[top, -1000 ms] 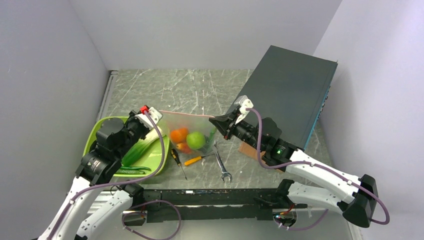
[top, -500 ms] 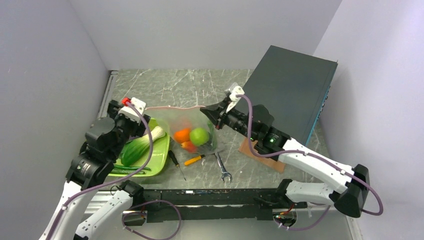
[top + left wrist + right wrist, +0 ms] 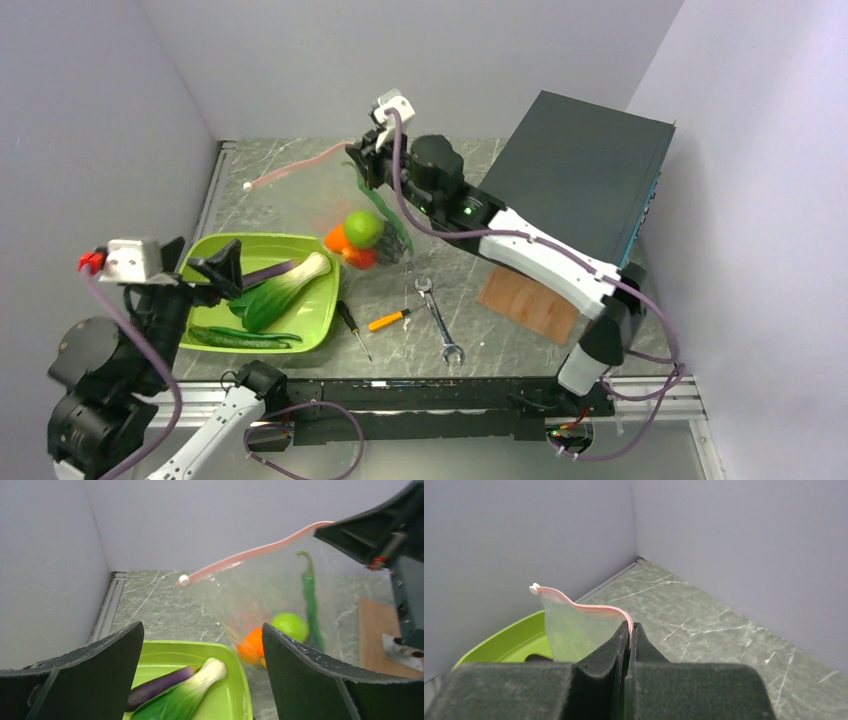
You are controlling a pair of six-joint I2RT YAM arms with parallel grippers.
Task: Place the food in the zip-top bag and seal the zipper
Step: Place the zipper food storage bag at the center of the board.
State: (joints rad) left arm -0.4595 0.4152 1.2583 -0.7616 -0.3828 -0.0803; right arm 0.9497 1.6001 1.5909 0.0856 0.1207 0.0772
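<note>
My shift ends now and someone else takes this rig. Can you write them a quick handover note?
Right gripper: shut on one end of the zipper, with the zip-top bag hanging from it.
Left gripper: open, empty, over the green tray.
In the bag: green apple, orange piece, green pepper.
The zipper reads as one pink line with the white slider at the free end; a full seal cannot be confirmed.
In the tray: eggplant, bok choy.
Left: check the seal, decide on the tray items.
</note>
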